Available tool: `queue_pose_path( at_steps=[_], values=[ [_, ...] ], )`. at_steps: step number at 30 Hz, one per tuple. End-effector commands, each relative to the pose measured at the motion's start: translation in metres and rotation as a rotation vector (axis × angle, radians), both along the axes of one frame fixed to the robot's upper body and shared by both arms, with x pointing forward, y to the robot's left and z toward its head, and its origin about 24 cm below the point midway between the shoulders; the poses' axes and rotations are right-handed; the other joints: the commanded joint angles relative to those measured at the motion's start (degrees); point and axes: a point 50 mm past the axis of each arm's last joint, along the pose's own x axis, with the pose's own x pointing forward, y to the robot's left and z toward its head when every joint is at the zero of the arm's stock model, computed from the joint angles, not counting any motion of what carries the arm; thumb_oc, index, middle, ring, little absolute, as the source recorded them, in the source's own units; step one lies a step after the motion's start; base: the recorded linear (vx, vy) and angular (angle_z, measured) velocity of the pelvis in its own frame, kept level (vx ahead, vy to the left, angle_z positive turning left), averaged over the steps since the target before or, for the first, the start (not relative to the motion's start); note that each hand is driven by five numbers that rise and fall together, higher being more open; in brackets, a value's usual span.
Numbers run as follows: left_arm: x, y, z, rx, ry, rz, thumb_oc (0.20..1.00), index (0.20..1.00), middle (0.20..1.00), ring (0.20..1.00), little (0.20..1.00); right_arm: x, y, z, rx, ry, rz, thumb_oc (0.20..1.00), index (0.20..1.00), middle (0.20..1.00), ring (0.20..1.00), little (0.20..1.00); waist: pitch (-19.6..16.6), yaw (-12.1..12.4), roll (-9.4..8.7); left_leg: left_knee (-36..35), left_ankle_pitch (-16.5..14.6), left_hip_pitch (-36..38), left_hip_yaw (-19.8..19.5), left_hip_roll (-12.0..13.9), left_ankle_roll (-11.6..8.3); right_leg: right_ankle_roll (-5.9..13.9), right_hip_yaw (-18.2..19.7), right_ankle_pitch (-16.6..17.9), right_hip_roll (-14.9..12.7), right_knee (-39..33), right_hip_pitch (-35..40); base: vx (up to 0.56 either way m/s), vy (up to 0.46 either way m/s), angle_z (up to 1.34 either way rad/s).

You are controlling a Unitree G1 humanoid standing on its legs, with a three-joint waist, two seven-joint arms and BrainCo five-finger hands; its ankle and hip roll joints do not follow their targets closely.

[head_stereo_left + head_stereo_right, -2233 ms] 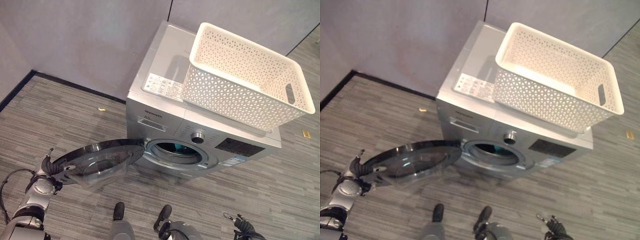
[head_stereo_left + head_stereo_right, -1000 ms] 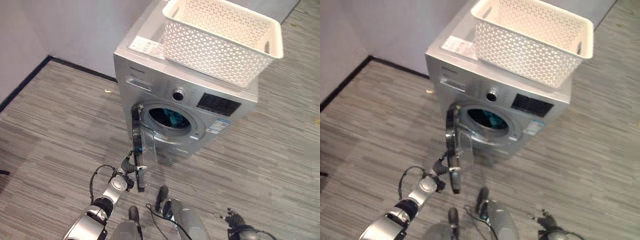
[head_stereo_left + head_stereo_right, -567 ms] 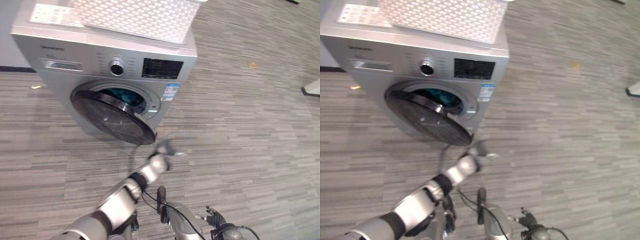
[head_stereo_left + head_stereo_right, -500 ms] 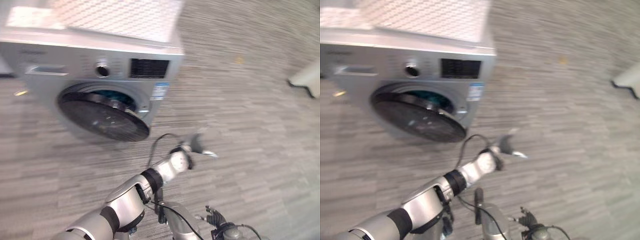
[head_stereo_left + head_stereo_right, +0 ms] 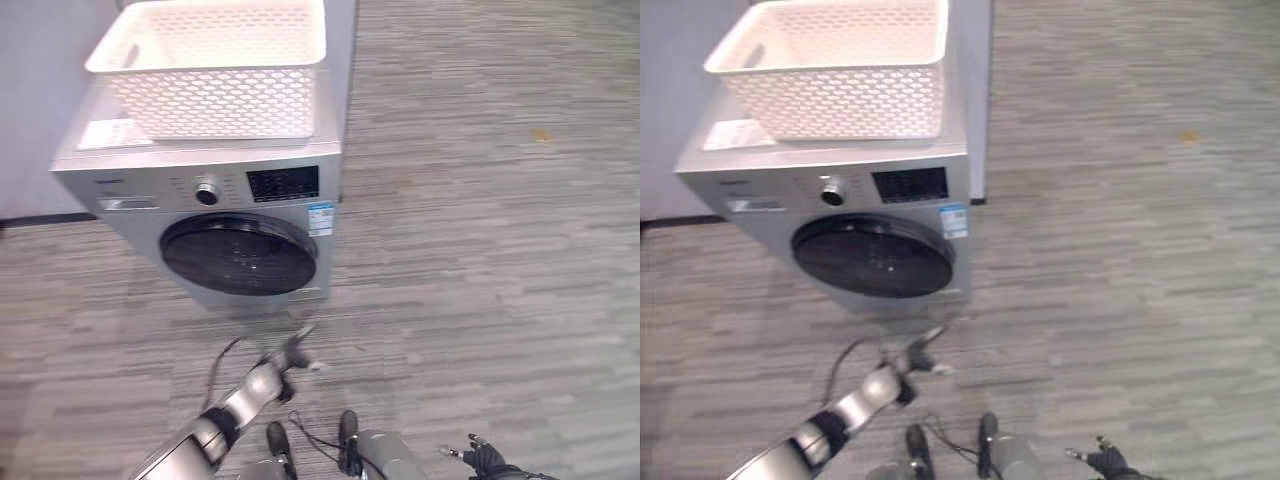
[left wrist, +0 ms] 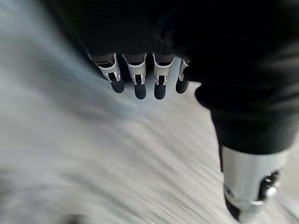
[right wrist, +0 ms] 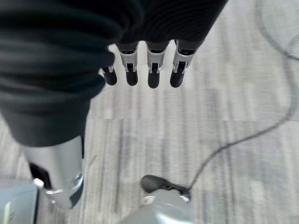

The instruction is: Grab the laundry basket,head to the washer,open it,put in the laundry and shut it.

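The silver washer stands against the wall, its dark round door still slightly ajar. A white lattice laundry basket sits on top of it, with nothing showing inside. My left hand hovers over the floor just below and in front of the door, apart from it. Its fingers are straight and hold nothing. My right hand hangs low at my right side, its fingers relaxed and empty above the carpet.
Grey striped carpet stretches wide to the right of the washer. A grey wall with a black baseboard runs behind and left of it. A small orange scrap lies on the floor far right.
The washer door has swung from wide open to nearly shut. My left hand has left the door and moved across at about the same height. The camera has swung round to the right.
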Motion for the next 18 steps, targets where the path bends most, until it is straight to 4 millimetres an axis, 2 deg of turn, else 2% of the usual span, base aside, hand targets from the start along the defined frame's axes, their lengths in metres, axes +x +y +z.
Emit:
queue_pose_path(
  at_steps=[1, 3, 5, 9, 13, 15, 16, 18],
  values=[
    [0.005, -0.016, 0.011, -0.126, -0.06, -0.02, 1.0, 1.0, 1.0, 1.0, 1.0, 0.007, 0.003, 0.001, 0.002, -0.027, 0.01, 1.0, 1.0, 1.0, 1.0, 1.0, 1.25, 1.68, -2.03, -2.45, 0.4, 1.26, -2.1, -1.63, 0.32, 7.56, 2.68, 10.98, -1.44, -15.88, 5.56, 0.07, 0.031, 0.54],
    [-0.022, 0.013, -0.009, -0.064, 0.033, 0.072, 1.0, 1.0, 1.0, 1.0, 1.0, 0.011, 0.009, 0.001, 0.023, -0.043, 0.027, 1.0, 1.0, 1.0, 1.0, 1.0, 0.64, 2.63, -1.83, -2.68, 0.17, 2.48, -2.64, -1.64, 0.33, 7.44, 2.14, 10.44, -1.45, -15.67, 7.15, 0.1, 0.021, 0.22],
    [-0.042, 0.033, -0.021, -0.022, 0.099, 0.145, 1.0, 1.0, 1.0, 1.0, 1.0, 0.013, 0.013, 0.001, 0.033, -0.059, 0.051, 1.0, 1.0, 1.0, 1.0, 1.0, 0.03, 3.21, -2.11, -2.46, -0.06, 3.04, -3.25, -1.78, 0.49, 7.23, 1.52, 10.0, -1.51, -15.45, 8.28, 0.09, 0.02, 0.31],
    [-0.08, 0.056, -0.042, 0.056, 0.231, 0.267, 1.0, 1.0, 1.0, 1.0, 1.0, 0.017, 0.02, 0.001, 0.052, -0.076, 0.081, 1.0, 1.0, 1.0, 1.0, 1.0, -1.52, 4.27, -2.67, -1.94, -1.22, 4.01, -4.59, -2.22, 0.88, 7.24, 0.2, 8.95, -1.86, -14.79, 9.87, 0.07, 0.046, 0.17],
    [-0.107, 0.067, -0.054, 0.097, 0.328, 0.346, 1.0, 1.0, 1.0, 1.0, 1.0, 0.016, 0.028, -0.001, 0.06, -0.063, 0.114, 1.0, 1.0, 1.0, 1.0, 1.0, -2.35, 5.2, -3.19, -0.39, -3.01, 4.73, -5.59, -2.72, 1.51, 7.1, -0.3, 7.39, -2.27, -12.81, 10.94, 0.05, 0.07, 0.07],
    [-0.112, 0.069, -0.056, 0.104, 0.345, 0.361, 1.0, 1.0, 1.0, 1.0, 1.0, 0.017, 0.029, -0.001, 0.059, -0.062, 0.118, 1.0, 1.0, 1.0, 1.0, 1.0, -2.59, 5.33, -3.3, 0.14, -3.26, 4.47, -5.97, -2.93, 1.74, 7.03, -0.5, 7.23, -2.43, -12.39, 10.91, 0.03, 0.084, 0.08],
    [-0.13, 0.074, -0.061, 0.13, 0.413, 0.402, 1.0, 1.0, 1.0, 1.0, 1.0, 0.018, 0.033, -0.002, 0.069, -0.058, 0.137, 1.0, 1.0, 1.0, 1.0, 1.0, -2.92, 5.77, -3.6, 0.89, -4.24, 4.75, -6.4, -3.33, 2.23, 7.13, -0.59, 6.8, -2.79, -11.66, 11.32, 0.05, 0.102, 0.11],
    [-0.14, 0.077, -0.064, 0.142, 0.447, 0.419, 1.0, 1.0, 1.0, 1.0, 1.0, 0.018, 0.035, -0.003, 0.074, -0.053, 0.142, 1.0, 1.0, 1.0, 1.0, 1.0, -3.1, 6.1, -3.67, 1.32, -4.89, 5.03, -6.44, -3.67, 2.66, 7.3, -0.3, 6.66, -2.99, -11.12, 11.52, 0.04, 0.126, 0.12]
  ],
)
